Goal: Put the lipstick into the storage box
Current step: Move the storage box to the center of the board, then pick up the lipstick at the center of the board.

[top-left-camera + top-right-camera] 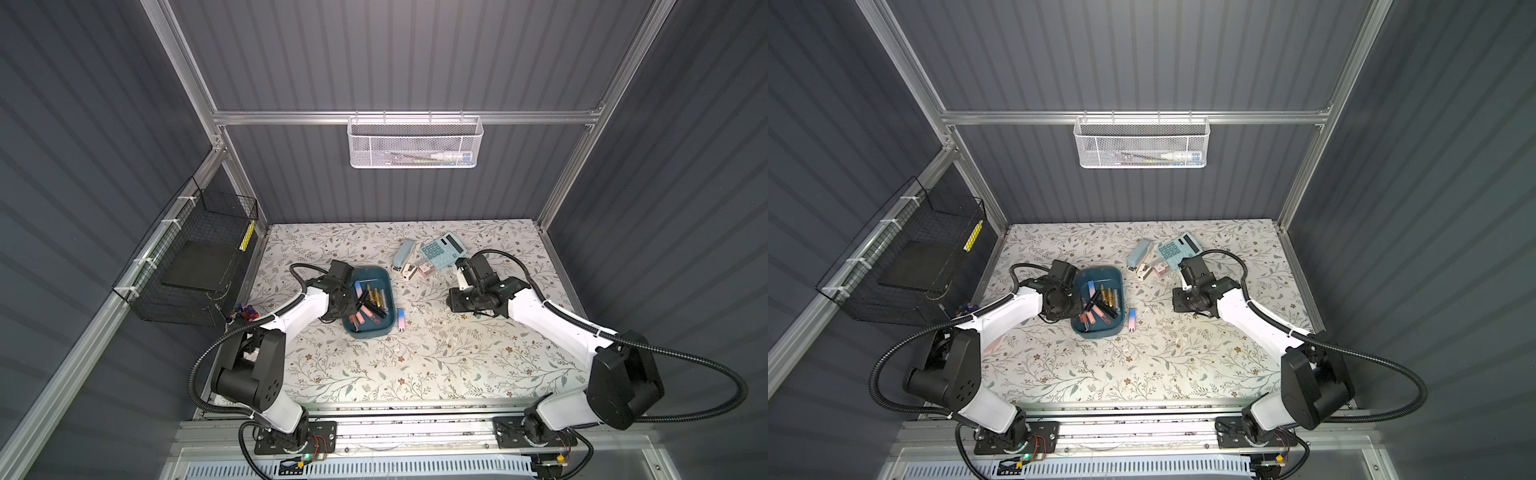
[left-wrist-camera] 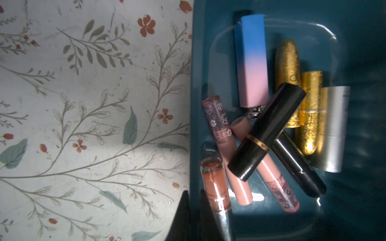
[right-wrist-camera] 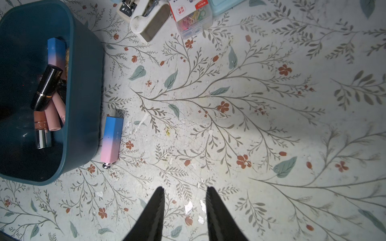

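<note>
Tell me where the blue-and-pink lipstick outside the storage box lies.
In a top view the blue-and-pink lipstick lies flat on the floral table, close beside the right wall of the storage box, by its near corner.

This is a robotics lab test cell: a floral-covered table [image 1: 374, 365] is boxed in by an aluminium extrusion frame [image 1: 291, 117] and grey ribbed wall panels [image 1: 395, 54], with a left arm [image 1: 299, 316] and a right arm [image 1: 552, 328] bolted to a metal rail [image 1: 415, 428] along the table's near edge. A white mesh basket [image 1: 414, 143] hangs from the frame above the table's far edge, and a black wire basket [image 1: 187, 266] is zip-tied off its left side.
</note>
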